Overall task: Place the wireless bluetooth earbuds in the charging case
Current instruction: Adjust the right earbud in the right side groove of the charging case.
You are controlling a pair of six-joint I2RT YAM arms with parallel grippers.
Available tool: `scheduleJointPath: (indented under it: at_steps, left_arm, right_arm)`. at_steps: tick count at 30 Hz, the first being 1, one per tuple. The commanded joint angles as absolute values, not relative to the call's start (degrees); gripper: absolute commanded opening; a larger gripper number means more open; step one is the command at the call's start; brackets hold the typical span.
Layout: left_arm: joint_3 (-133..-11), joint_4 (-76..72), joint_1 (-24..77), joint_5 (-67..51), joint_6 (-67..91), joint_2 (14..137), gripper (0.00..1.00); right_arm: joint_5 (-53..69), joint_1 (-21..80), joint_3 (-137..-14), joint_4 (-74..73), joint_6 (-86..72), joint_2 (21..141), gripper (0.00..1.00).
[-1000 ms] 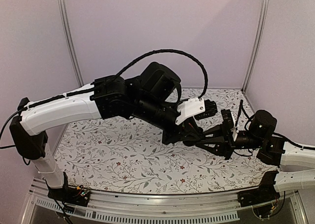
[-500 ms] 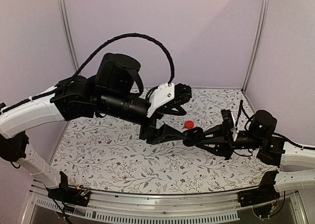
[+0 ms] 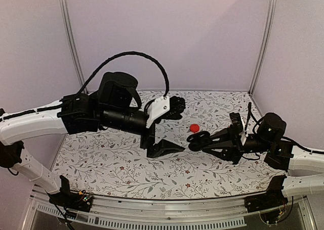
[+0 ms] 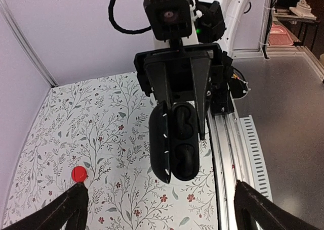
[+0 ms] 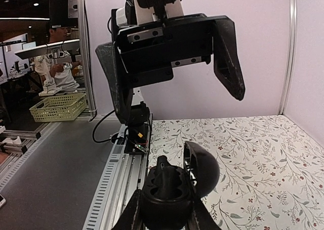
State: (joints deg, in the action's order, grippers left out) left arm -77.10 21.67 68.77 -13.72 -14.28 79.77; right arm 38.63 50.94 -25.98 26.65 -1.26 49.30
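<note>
Right claw (image 3: 203,140) clamped on case (image 4: 182,139), held above table (image 3: 126,156); lid (image 5: 203,170) hinged open.
Left claw (image 4: 160,199) apart, empty, facing case, near it.
Likely bud (image 5: 162,165) stood proud of case, judged not seated; second bud not made out.
Disc (image 3: 194,127) lay on table behind case.
Step called for steady right hold, left approach straight into case, clear of lid, light press till flush.

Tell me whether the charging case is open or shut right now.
Open. In the left wrist view the charging case, clamped in the right gripper, has its lid swung aside, with both moulded wells exposed.
</note>
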Motion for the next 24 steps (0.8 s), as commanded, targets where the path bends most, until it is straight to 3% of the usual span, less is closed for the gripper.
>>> scheduleJointPath:
  at_steps: [1,6,11,15,19,24]
  left_arm:
    - [-77.51,18.21,69.57,-14.74,-15.25,80.96,1.0]
    - [-80.7,19.28,69.7,-16.17,-13.81,82.78,0.77]
    - [-84.57,22.17,69.7,-16.5,-13.51,85.94,0.65]
    - [-85.77,22.53,70.03,-17.84,-14.93,86.48,0.4]
    - [-84.43,21.64,72.45,-14.74,-18.23,85.15,0.33]
    - [-82.22,20.18,74.65,-12.07,-20.57,84.02,0.31]
  right_arm:
    - [39.66,50.71,-27.87,28.7,-1.65,49.28,0.0]
    - [40.15,50.72,-27.94,28.8,-1.67,49.78,0.0]
    - [40.93,50.74,-28.06,28.81,-1.32,50.02,0.0]
    - [40.69,50.74,-28.12,28.7,-1.57,50.25,0.0]
    - [38.2,50.73,-28.04,28.53,-1.89,50.11,0.0]
    - [36.6,50.71,-28.13,28.05,-1.93,50.01,0.0]
